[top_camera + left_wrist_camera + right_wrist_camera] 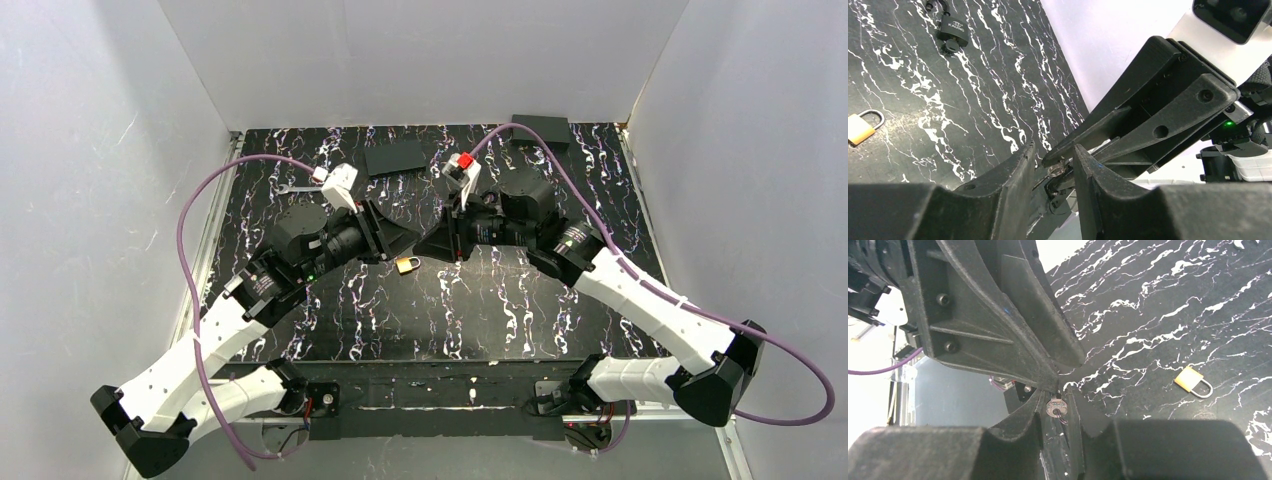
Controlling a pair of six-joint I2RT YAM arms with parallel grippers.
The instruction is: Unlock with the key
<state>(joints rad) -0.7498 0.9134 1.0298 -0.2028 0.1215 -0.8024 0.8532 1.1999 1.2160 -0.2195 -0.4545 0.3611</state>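
The key [1055, 407], tiny with a small round head and a thin ring through its hole, is pinched between the fingertips of my right gripper [1054, 392], which is shut on it above the table. My left gripper [1054, 150] faces it tip to tip. Its jaws stand narrowly apart on either side of the right fingertips and the key [1056, 170], with a gap showing on each side. In the top view the left gripper [398, 243] and the right gripper [428, 247] meet mid-table. A brass padlock [407, 264] lies just below them.
A black padlock [953, 31] lies further off on the marbled black table [480, 320]. A silver wrench [295, 187] lies at the back left. Two flat black boxes [394, 156] [541, 130] sit at the back. White walls close in three sides.
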